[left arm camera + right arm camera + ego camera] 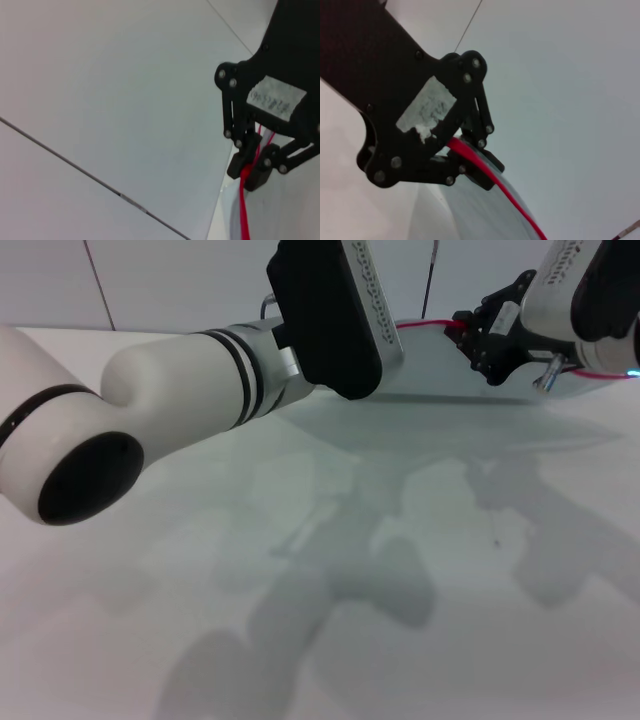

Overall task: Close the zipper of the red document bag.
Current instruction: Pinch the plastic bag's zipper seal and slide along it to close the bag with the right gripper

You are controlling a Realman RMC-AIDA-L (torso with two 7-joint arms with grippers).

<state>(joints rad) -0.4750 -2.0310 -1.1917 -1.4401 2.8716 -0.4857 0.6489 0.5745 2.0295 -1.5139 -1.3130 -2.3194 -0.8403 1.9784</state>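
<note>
From the head camera, the left arm (200,380) sweeps in from nine o'clock across the white table (330,570), and its black wrist block hides its own gripper here. Beyond it, toward one o'clock, lies the red document bag (450,365), a flat pale translucent pouch at the far side of the table. The zipper (425,324) shows as a thin red line along the bag's far edge. The right gripper (462,328) reaches in from two o'clock and its black fingers are pinched together on that red line near the bag's far edge; the exact spot of contact is small, so it looks clamped rather than plainly is.

In the left wrist camera, the left gripper (250,172) sits at about four o'clock of the picture. Its two black fingers are clenched on the zipper (244,210), which runs as a red strip out between them and on toward six o'clock. A pale edge of the bag (231,215) lies just beside the strip. The rest is bare wall panelling (110,100).

In the right wrist camera, the right gripper (470,160) sits near the centre, jaws closed tight around the zipper (515,202). The red strip leaves the fingers toward five o'clock, following the curved edge of the bag (470,210), which bulges just beneath it.
</note>
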